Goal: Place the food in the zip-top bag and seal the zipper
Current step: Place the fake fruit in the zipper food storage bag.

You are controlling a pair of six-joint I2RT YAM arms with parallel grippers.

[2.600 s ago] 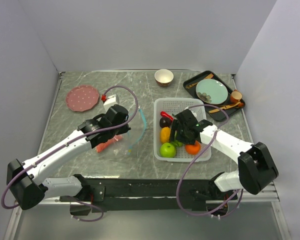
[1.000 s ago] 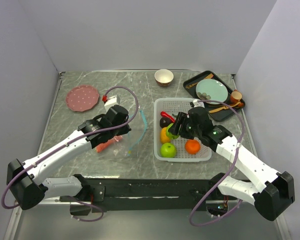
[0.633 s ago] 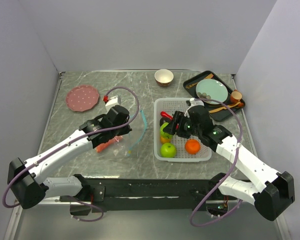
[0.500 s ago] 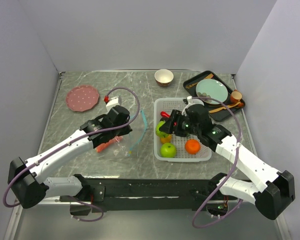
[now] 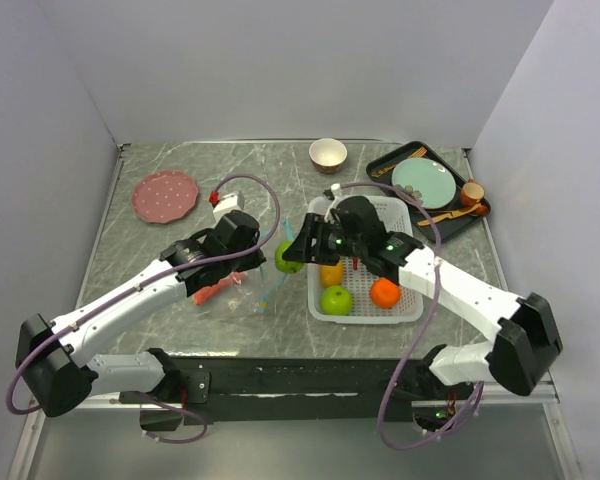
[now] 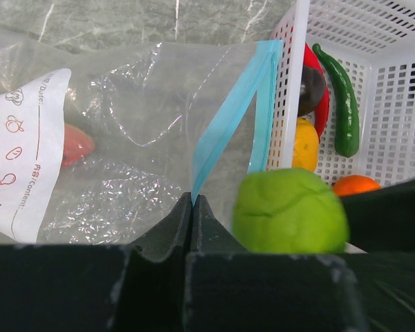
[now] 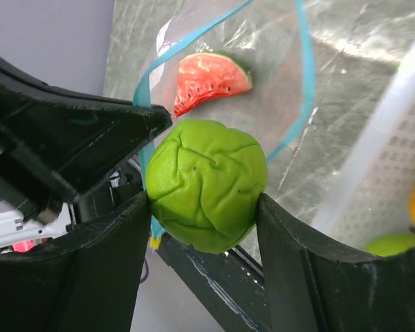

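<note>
One piece is in so far: a watermelon slice lies inside the clear bag. Second piece is in hand. A green bell pepper is gripped between the right gripper's fingers, in the air just beside the bag's mouth, not yet inside.

Bag lies on the table left of the white basket, mouth facing the basket, blue zipper gaping.

In the basket I can see a green apple, an orange, a yellow lemon, a red chili, a green pepper and a dark brown piece. So early days by my read: at least six more picks after this one, then the seal, which isn't started.

Poses:
- **Left:** left gripper is clenched on one lip of the zipper, holding it up so the mouth is propped open. Left arm stretches diagonally from its base toward the table's middle.
- **Right:** right arm reaches across over the basket's left wall, wrist turned leftward, bell pepper between basket and bag.

Drop looks tight. The bell pepper sits right by the left fingers at the lip and probably needs to go further in before release.
</note>
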